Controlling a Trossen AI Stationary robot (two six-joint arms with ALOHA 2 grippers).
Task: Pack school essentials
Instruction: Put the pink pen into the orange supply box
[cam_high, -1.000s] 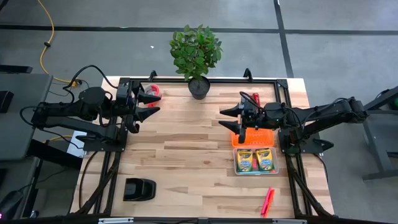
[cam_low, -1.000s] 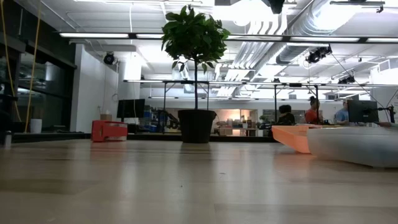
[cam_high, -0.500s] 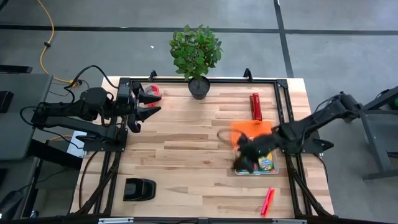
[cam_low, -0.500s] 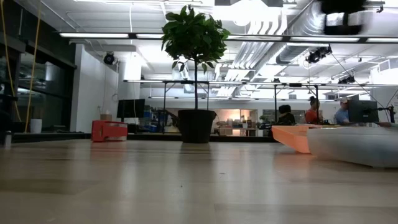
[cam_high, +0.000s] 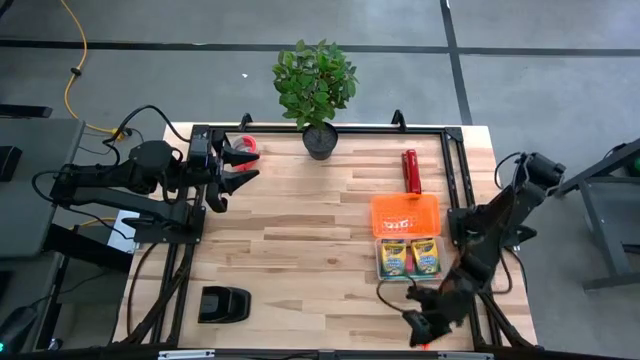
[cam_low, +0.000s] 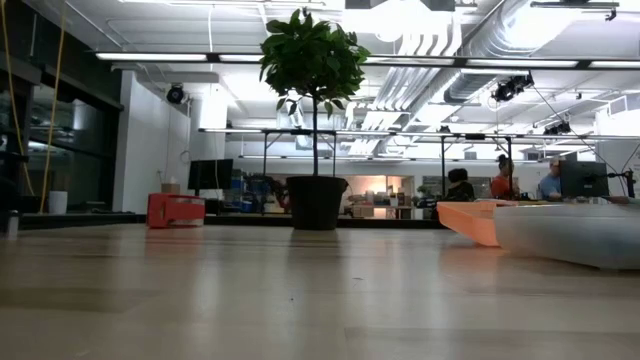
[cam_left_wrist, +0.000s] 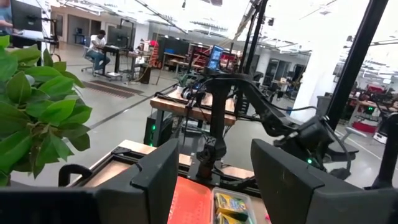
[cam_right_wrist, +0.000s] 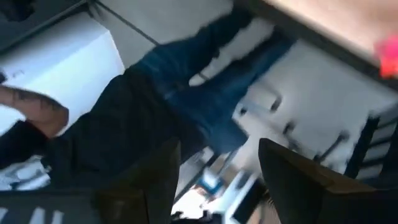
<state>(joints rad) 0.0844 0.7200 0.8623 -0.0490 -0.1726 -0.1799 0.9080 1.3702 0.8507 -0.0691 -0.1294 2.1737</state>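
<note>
right gripper (cam_high: 418, 322) has swung down to the counter's (cam_high: 300, 240) near edge, fingers apart; left gripper (cam_high: 243, 165) waits, apart.

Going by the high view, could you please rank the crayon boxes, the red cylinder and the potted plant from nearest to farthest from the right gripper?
From the right gripper, near the table's front edge:
1. Crayon boxes, just beyond it.
2. Red cylinder, farther back on the right side.
3. Potted plant, at the far edge, centre.
</note>
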